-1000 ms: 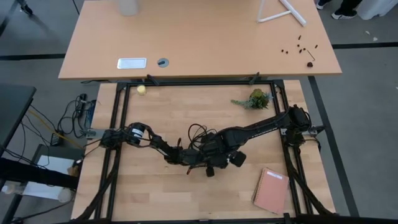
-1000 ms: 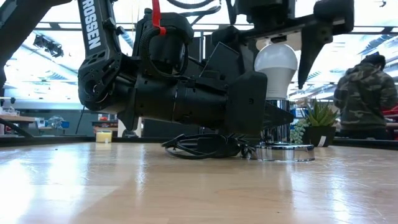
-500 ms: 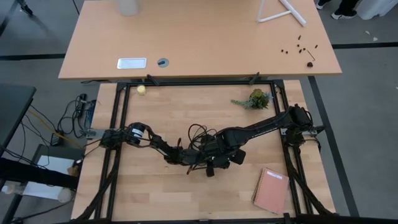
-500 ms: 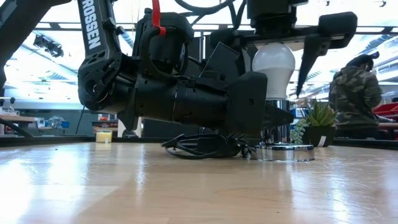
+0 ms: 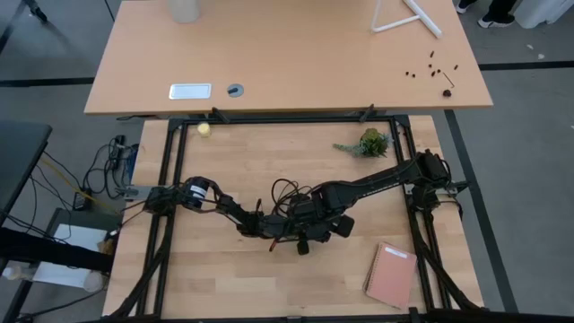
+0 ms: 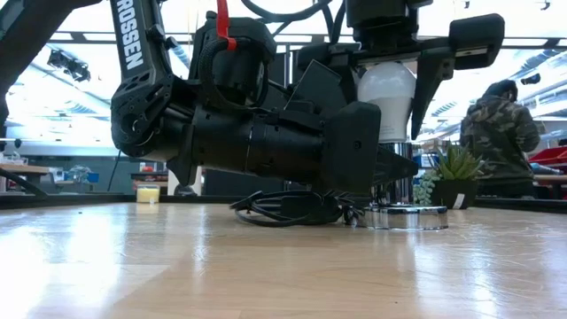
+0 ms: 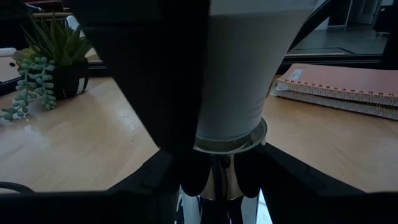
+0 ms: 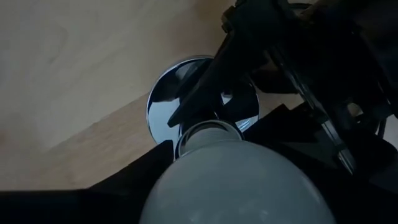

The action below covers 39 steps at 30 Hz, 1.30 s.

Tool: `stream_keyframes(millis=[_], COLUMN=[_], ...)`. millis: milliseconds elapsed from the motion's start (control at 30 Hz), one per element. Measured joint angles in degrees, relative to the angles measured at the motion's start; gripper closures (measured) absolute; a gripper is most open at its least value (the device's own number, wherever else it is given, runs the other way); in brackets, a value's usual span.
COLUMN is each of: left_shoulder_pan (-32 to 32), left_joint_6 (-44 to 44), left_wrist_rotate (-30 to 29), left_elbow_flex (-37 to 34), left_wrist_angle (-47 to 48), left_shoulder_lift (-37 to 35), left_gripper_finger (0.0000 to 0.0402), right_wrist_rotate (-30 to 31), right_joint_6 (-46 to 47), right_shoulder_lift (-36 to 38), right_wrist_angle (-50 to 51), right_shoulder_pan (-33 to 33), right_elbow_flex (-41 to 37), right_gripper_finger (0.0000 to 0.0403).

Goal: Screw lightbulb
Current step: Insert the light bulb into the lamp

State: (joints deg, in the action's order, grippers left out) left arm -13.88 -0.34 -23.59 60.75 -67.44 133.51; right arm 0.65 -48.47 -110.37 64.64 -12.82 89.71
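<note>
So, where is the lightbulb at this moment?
In the low view the lightbulb stands upright at centre-right, above the round silver socket base, between the right gripper fingers, with the small plant behind to the right.
</note>
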Motion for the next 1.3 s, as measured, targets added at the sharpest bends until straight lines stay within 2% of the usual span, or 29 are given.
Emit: stream_keyframes(millis=[167,400,733,1300], left_shoulder_pan=[0.0,0.0,0.0,0.0], left_joint_6=[0.0,0.0,0.0,-0.2], left_wrist_rotate=[0.0,0.0,0.1,0.3], left_elbow_flex=[0.0,0.0,0.0,0.0], left_wrist_angle=[0.0,0.0,0.0,0.1], left_shoulder_lift=[0.0,0.0,0.0,0.0], left_gripper_finger=[0.0219,0.0219,0.0219,0.0219], right_wrist_rotate=[-0.7,-0.9,-2.3,-2.6], right_joint_6=[3.8,6.5,18.9,56.8], right_shoulder_lift=[0.0,-0.1,-0.2,-0.2], right_wrist_angle=[-0.2,-0.2,-0.4,-1.8], right_shoulder_pan=[0.3,0.3,0.3,0.3], right_elbow_flex=[0.0,0.0,-0.1,-0.2], right_gripper_finger=[0.0133,0.0151,0.0148,0.0139])
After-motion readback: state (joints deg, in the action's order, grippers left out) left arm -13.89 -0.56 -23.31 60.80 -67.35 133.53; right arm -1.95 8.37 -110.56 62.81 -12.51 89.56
